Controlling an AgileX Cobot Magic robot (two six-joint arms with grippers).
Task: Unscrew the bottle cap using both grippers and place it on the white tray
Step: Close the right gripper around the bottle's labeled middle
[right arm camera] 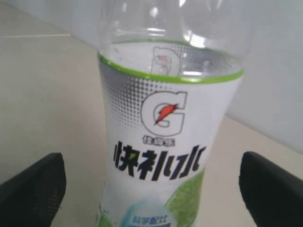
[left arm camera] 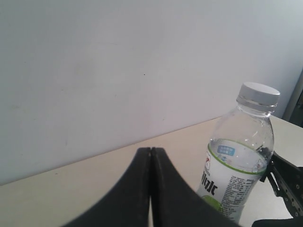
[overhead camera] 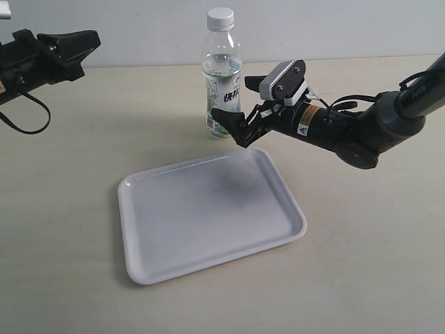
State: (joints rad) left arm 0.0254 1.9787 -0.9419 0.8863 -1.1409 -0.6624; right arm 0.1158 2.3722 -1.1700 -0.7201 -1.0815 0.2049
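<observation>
Your small clear plastic drink bottle [overhead camera: 221, 76] with the white-and-green label stands upright on the pale desk [overhead camera: 69, 243]. The small round white ribbed screw cap [overhead camera: 220, 18] sits on its neck. Just in front of it lies the flat glossy white rectangular tray [overhead camera: 208, 209], apart from the bottle's base.

Your right gripper [overhead camera: 231, 96], on the dark cabled arm, is level with the label. Its jaws are spread wide, one on either side of the bottle, and the right wrist view shows a gap at each black finger [right arm camera: 33, 189], so it grips nothing.

Your plain black left gripper [overhead camera: 87, 42] hangs at the far left, well apart from the bottle. Its fingers [left arm camera: 142, 189] are pressed together with nothing between them.
</observation>
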